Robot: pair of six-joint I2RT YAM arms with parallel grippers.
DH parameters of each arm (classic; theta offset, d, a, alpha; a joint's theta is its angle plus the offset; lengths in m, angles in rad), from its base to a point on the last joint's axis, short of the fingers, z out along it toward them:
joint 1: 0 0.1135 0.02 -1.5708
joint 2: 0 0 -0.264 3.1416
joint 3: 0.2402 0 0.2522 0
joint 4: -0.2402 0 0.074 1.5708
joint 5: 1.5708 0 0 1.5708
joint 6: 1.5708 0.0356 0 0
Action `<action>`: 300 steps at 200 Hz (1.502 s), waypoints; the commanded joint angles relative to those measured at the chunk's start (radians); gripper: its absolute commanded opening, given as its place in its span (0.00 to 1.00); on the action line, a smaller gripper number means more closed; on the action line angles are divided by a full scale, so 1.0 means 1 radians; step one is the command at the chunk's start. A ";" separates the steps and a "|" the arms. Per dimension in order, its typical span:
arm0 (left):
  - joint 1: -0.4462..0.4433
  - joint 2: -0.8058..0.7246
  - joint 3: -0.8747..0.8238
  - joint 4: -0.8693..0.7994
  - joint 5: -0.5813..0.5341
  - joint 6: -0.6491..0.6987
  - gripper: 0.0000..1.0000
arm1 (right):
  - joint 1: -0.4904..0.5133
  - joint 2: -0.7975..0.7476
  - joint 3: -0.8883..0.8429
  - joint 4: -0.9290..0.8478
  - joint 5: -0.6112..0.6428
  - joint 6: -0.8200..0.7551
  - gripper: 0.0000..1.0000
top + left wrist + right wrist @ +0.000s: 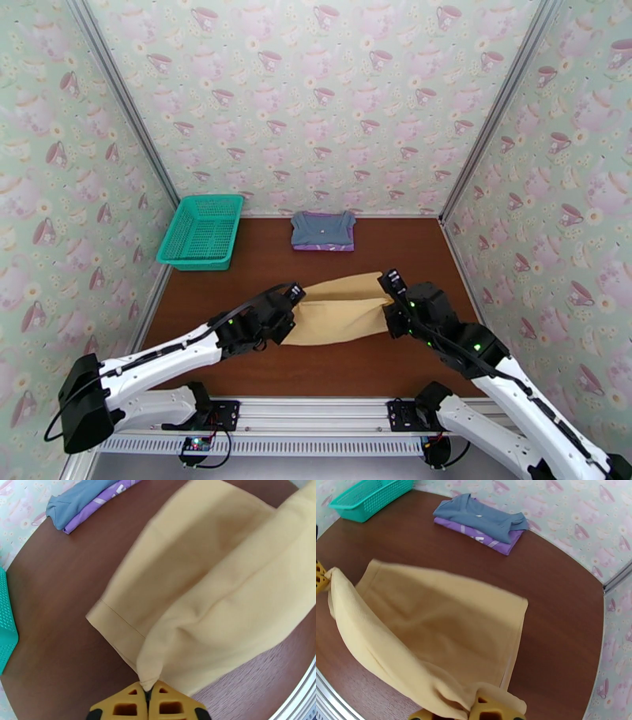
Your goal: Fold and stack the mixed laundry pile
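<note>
jaws of both grippers are pinched tight on cloth: the left gripper point(148, 693) holds the left end of the mustard-yellow piece point(340, 316), and the right gripper point(470, 712) holds its right end. the brown table point(261, 272) carries everything. the mustard-yellow piece hangs stretched between the two grippers near the middle of the table, one edge lifted and the rest lying on the wood. a teal mesh basket point(201, 230) sits at the far left. at the far middle, the grey-blue piece point(322, 227) lies folded on the purple t-shirt point(324, 246), well apart from the yellow cloth.
</note>
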 commanded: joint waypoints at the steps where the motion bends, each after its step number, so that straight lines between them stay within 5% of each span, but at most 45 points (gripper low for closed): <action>1: 0.001 0.026 0.045 0.006 -0.073 -0.054 0.00 | -0.001 0.081 0.052 -0.003 0.054 0.009 0.00; 62: 0.003 0.137 0.059 0.009 -0.051 -0.045 0.00 | -0.059 0.427 0.129 0.034 0.109 -0.130 0.00; 145: 0.084 0.403 0.157 0.030 -0.041 0.001 0.00 | -0.143 0.630 0.197 0.062 0.114 -0.166 0.00; 205: 0.144 0.574 0.260 0.040 -0.044 0.065 0.00 | -0.146 0.799 0.339 -0.079 0.183 -0.095 0.00; 300: 0.225 0.670 0.319 0.090 -0.003 0.134 0.00 | -0.176 1.009 0.414 -0.086 0.223 -0.054 0.00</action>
